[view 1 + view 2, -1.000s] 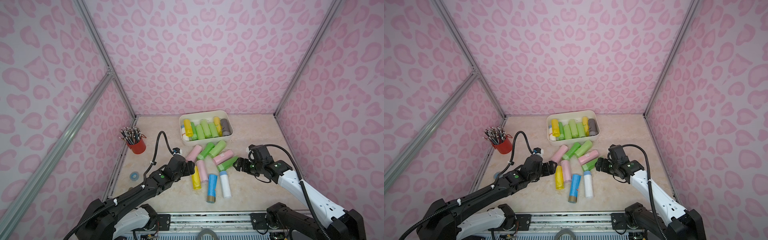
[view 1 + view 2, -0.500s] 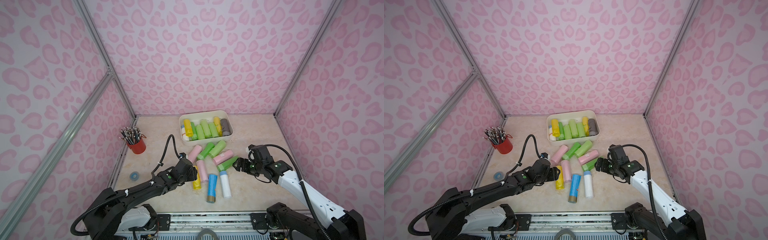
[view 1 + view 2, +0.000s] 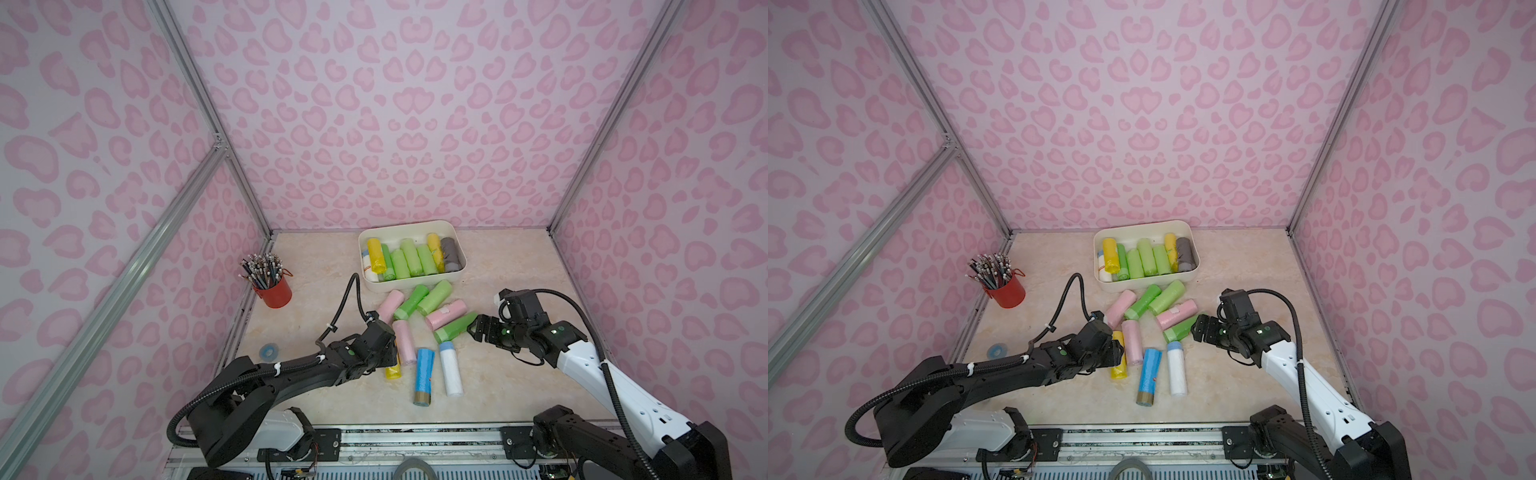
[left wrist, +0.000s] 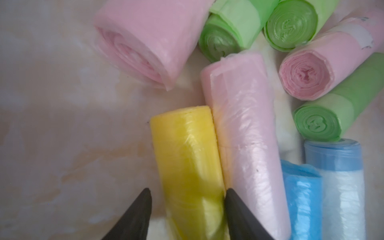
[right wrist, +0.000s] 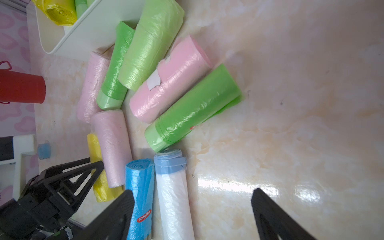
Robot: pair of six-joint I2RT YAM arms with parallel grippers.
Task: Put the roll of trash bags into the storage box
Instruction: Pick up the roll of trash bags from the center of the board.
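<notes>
Several trash bag rolls lie loose on the marble table in front of the cream-white storage box (image 3: 411, 226) (image 3: 1142, 226), which holds several rolls. My left gripper (image 4: 188, 190) (image 3: 388, 353) is down over the yellow roll (image 4: 187, 155) (image 3: 1118, 365), a finger on each side. One finger touches the roll beside the pale pink roll (image 4: 245, 128); a narrow gap shows at the other finger. The roll rests on the table. My right gripper (image 5: 192, 190) (image 3: 478, 328) hangs wide open by the dark green roll (image 3: 455, 326), holding nothing.
A red pencil cup (image 3: 274, 291) stands at the left wall, and a small blue tape roll (image 3: 269, 352) lies nearer the front. A blue roll (image 3: 424, 374) and a white roll (image 3: 451, 370) lie side by side near the yellow one. Pink and green rolls cluster before the box.
My left gripper has moved right and down onto the yellow roll, and its jaws have narrowed around it. The right arm has stayed still.
</notes>
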